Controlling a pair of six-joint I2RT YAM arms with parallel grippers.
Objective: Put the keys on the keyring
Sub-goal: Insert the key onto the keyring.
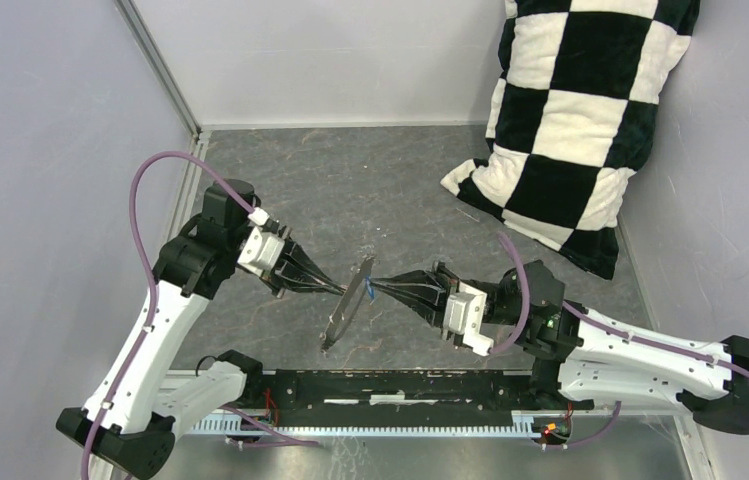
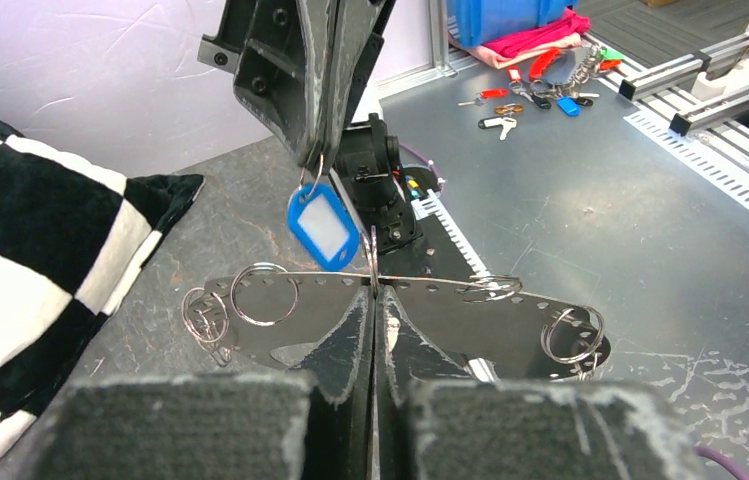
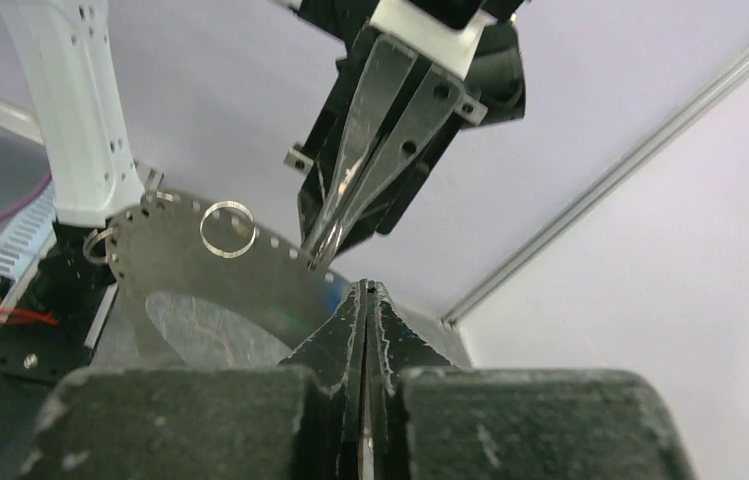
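- Nearest, on the bare metal outside the slotted rail, lies a heap of spare keys and coloured tags. It shows only in the left wrist view and is too small for any marking to be read.
- The left claw is clamped shut on the rim of the keyring. The keyring shows here as a flat grey metal disc with holes round its edge and split rings threaded through some of them.
- The disc stands on edge, tilted, between the two arms, probably so that its perforated rim faces the other claw.
- Whether its lower end rests on the tabletop cannot be told.
- The right claw is pinched shut on the small wire loop of the blue key tag. The tag hangs just above the disc's rim, close beside the left fingertips.
- Gripping the loop likely leaves the tag dangling clear while the loop is worked onto the disc.
- The tag's white window looks blank, and no brand or writing can be read anywhere.
- Farthest, a black-and-white chequered cushion leans at the right wall, well apart.
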